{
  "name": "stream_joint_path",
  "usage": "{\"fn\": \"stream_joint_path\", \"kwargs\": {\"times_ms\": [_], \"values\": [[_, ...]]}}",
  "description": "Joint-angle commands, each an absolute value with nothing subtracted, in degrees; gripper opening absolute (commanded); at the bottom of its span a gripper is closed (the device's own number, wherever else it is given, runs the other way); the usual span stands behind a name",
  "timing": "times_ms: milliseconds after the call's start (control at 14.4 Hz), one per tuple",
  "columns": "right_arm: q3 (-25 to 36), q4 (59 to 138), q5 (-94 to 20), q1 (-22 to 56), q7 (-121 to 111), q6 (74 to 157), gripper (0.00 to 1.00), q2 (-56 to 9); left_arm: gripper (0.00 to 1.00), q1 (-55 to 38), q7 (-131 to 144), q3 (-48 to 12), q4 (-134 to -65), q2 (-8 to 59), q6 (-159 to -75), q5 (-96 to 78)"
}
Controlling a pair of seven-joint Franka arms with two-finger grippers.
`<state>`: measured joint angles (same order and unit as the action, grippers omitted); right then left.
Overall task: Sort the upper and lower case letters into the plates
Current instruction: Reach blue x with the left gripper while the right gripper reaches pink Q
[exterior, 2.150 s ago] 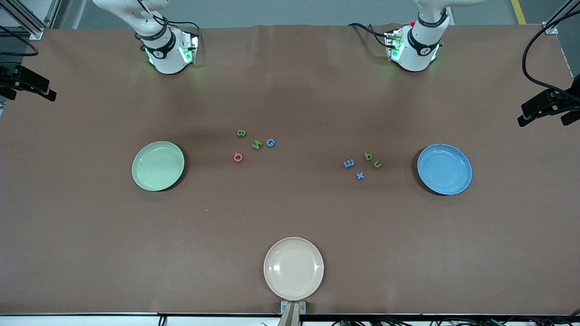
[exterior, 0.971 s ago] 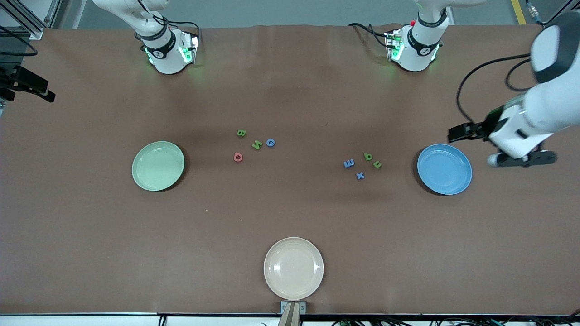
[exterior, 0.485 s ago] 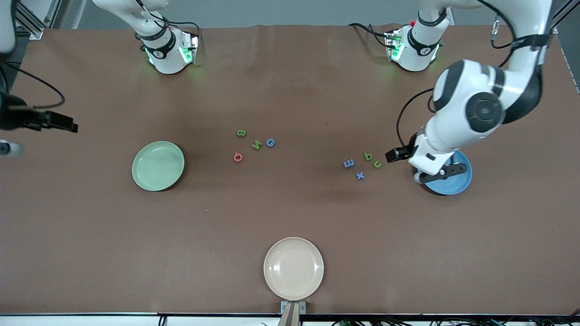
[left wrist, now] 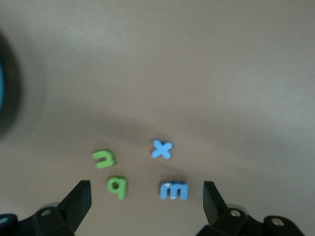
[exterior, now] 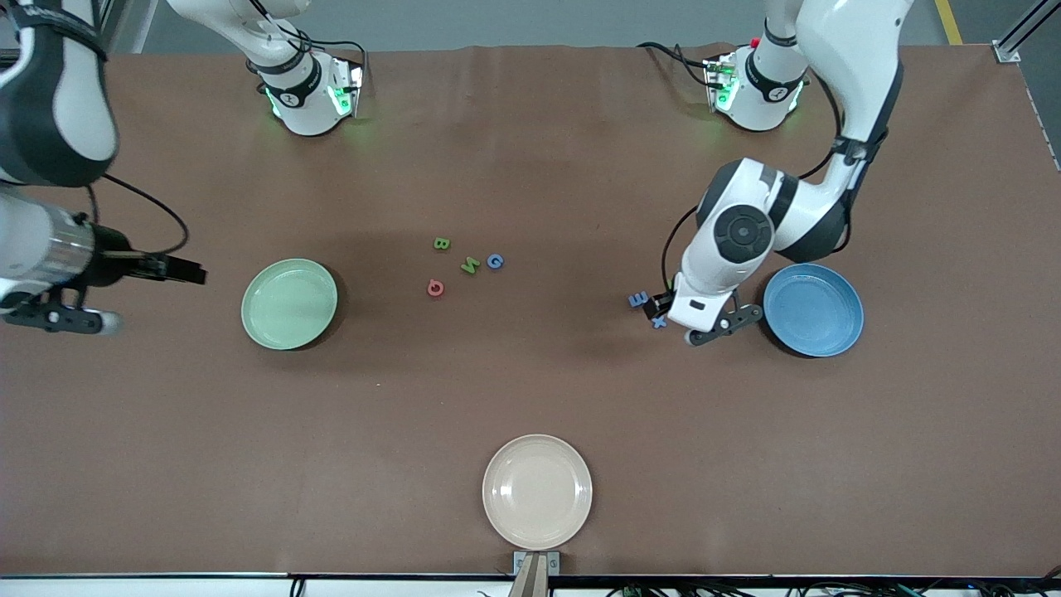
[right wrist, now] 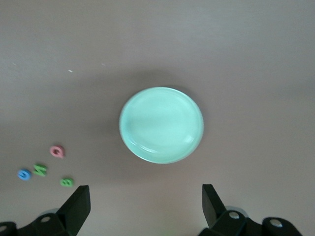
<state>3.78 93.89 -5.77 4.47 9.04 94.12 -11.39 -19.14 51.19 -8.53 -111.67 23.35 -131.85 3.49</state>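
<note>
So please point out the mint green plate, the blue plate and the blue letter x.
mint green plate (exterior: 289,303), front view, middle of its floor
blue plate (exterior: 816,311), front view, middle of its floor
blue letter x (left wrist: 162,149), left wrist view, crossing of its strokes

Readable marks are the foam letters on the bench; no labels or brands legible.

Centre of front view, four capitals: green B (exterior: 442,244), green letter (exterior: 470,266) reading N or W, tilted, blue G (exterior: 495,261), pink Q (exterior: 435,288).

Lower middle of left wrist view, four lowercase: green n (left wrist: 104,159), green q (left wrist: 117,187), blue x (left wrist: 162,149), blue m (left wrist: 173,190).

Nothing readable on the plates.
</note>
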Motion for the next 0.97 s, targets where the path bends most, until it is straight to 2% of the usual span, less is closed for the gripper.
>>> {"fn": "stream_joint_path", "kwargs": {"times_ms": [0,139,485,694,902], "values": [[3.9,103.6,-8.9,8.6,16.3,104.6,1.00,-10.4,1.00,-19.6,52.5,-8.3,-114.9,24.8,-140.6,5.3],[4.0,108.3,-8.9,13.1,22.8,111.7,1.00,-10.4,1.00,-19.7,52.6,-8.3,-115.7,27.0,-144.4,6.0],[4.0,121.0,-8.8,21.9,34.8,128.8,1.00,-10.4,0.99,-19.3,52.9,-8.3,-115.5,30.6,-146.9,8.4],[4.0,126.0,-8.8,27.0,42.1,137.8,1.00,-12.6,0.89,-19.2,52.9,-8.3,-115.5,31.0,-146.9,8.5],[4.0,126.1,-8.7,33.6,51.2,144.3,0.99,-18.3,0.78,-19.2,52.9,-8.3,-115.5,31.5,-147.0,8.5]]}}
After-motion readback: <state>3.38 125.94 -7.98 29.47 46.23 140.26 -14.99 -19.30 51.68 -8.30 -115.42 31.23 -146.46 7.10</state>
